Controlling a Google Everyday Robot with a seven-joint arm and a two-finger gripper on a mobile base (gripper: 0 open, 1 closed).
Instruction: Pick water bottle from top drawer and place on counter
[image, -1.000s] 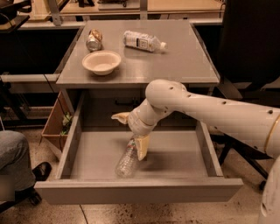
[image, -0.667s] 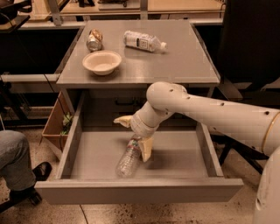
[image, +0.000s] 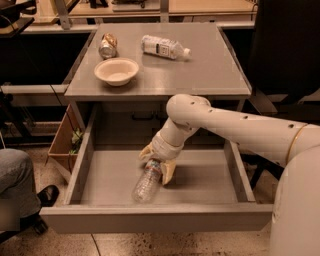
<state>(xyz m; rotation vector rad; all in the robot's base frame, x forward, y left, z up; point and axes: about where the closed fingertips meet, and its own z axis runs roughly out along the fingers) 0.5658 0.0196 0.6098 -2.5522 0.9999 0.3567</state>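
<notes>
The water bottle (image: 145, 183) lies on its side on the floor of the open top drawer (image: 210, 181), its capped end pointing back toward the arm. My gripper (image: 157, 162) reaches down into the drawer, and its yellowish fingers (image: 169, 171) are closing on either side of the bottle's neck end. The bottle still rests on the drawer floor. The counter (image: 210, 70) is the grey top above the drawer.
On the counter stand a white bowl (image: 116, 71), a tipped can (image: 107, 46) and another bottle with a wide white label (image: 164, 47). A person's knee and shoe (image: 20, 192) are at the left, next to a brown box (image: 62, 142). My arm spans the drawer's right side.
The gripper has moved down and slightly right onto the bottle's neck, and its fingers are drawing together around it. The bottle has barely moved.
</notes>
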